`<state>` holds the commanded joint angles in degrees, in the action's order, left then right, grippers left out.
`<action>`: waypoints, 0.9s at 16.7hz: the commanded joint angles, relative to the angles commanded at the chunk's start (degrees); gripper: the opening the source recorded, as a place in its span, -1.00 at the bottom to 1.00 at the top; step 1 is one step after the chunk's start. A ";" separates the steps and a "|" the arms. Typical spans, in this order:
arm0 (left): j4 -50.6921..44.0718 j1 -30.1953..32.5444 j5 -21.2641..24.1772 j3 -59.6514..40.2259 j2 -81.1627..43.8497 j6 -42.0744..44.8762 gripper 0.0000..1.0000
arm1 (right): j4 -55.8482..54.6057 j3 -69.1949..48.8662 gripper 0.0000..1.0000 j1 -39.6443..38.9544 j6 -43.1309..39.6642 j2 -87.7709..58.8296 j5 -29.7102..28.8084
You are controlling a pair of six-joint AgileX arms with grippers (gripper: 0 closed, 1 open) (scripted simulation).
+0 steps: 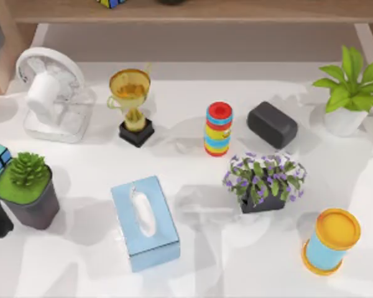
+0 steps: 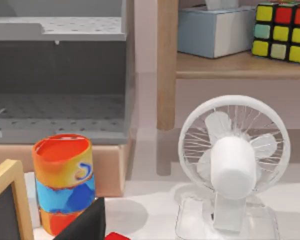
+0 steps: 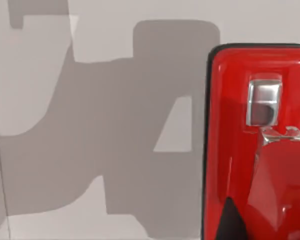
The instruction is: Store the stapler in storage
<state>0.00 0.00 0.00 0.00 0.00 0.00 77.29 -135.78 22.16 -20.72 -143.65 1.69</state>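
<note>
Red and glossy, the stapler (image 3: 257,145) shows in my right wrist view, lying on the pale worktop (image 3: 115,75) with a dark edge and a silver metal fitting on its upper side. I cannot tell how either arm's jaws stand. From above I see a white fan (image 1: 50,93) at far left and a blue tissue box (image 1: 144,222) near the middle.

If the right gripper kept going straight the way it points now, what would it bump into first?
Most likely the red stapler, lying close ahead on the white table, though depth is hard to judge.
</note>
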 joint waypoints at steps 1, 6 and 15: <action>0.00 0.00 0.00 0.00 0.00 0.00 1.00 | 0.91 -0.48 -1.00 0.04 -0.15 -0.96 -0.20; 0.00 0.00 0.00 0.00 0.00 0.00 1.00 | 1.49 -0.72 -1.00 0.07 -0.23 -1.47 -0.34; 0.00 0.00 0.00 0.00 0.00 0.00 1.00 | 2.75 -7.86 -1.00 0.97 9.50 9.30 -1.82</action>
<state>0.00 0.00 0.00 0.00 0.00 0.00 80.04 -143.64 23.13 -11.21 -134.35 -0.13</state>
